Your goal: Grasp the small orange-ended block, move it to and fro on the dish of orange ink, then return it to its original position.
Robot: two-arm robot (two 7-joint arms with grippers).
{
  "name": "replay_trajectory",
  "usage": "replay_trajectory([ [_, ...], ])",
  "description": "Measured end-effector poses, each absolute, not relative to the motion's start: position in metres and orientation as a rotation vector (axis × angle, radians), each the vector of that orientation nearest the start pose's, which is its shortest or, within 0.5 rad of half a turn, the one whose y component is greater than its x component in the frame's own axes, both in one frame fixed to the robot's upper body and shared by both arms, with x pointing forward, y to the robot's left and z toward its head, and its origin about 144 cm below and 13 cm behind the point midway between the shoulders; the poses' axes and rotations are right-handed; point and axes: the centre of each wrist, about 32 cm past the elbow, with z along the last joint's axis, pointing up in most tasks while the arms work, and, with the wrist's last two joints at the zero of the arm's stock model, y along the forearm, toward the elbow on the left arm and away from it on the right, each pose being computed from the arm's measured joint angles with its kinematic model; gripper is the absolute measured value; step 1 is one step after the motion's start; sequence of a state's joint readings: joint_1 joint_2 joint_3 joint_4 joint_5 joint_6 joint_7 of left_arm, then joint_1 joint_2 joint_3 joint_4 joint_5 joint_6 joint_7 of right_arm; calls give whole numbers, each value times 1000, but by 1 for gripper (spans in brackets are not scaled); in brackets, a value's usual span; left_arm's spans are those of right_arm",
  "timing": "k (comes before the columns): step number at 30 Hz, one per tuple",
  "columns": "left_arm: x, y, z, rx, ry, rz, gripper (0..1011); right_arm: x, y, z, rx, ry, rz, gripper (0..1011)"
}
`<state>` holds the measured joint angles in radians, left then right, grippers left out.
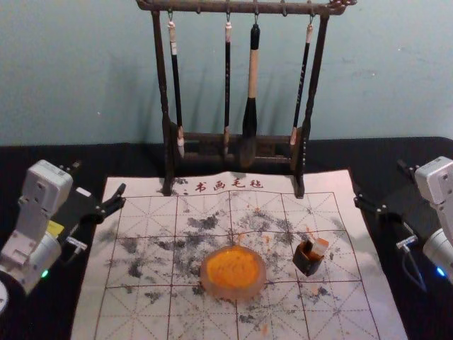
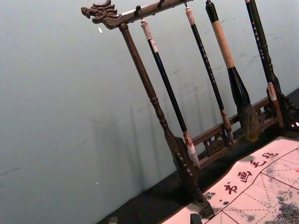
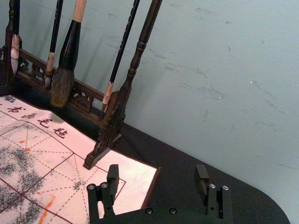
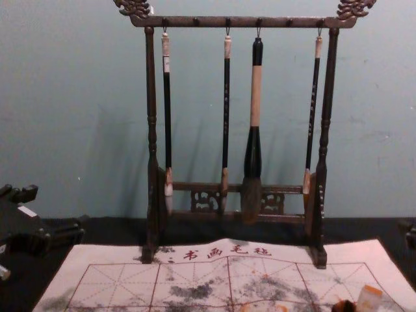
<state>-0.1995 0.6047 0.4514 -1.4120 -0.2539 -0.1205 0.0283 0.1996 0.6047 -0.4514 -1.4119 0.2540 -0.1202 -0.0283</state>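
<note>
Orange-ended block (image 1: 320, 246) noted tilted in a small dark holder (image 1: 307, 261), right of the dish of orange ink (image 1: 233, 273). Holder and dish rest on a gridded mat (image 1: 141, 314); a rack (image 1: 164, 106) with four hanging brushes (image 1: 253, 78) stands at its far edge. Left end effector (image 1: 100, 178), left of mat: spread, empty. Right end effector (image 1: 379, 183), right of mat: spread, empty.

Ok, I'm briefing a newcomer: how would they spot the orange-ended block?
Find the printed mat by the brush rack, then the dish of orange ink. Right of it stands a small dark holder. The block is the pale, orange-ended piece poking out, unlike the low, round dish.
</note>
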Motion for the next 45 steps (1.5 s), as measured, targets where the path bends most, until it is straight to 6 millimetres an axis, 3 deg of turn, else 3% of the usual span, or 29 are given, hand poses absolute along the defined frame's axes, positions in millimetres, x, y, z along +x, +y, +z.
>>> replay_trajectory([
  [45,489,310,1140,305,-285,1248,1001,489,-309,1140,-299,-284,-1250,1003],
])
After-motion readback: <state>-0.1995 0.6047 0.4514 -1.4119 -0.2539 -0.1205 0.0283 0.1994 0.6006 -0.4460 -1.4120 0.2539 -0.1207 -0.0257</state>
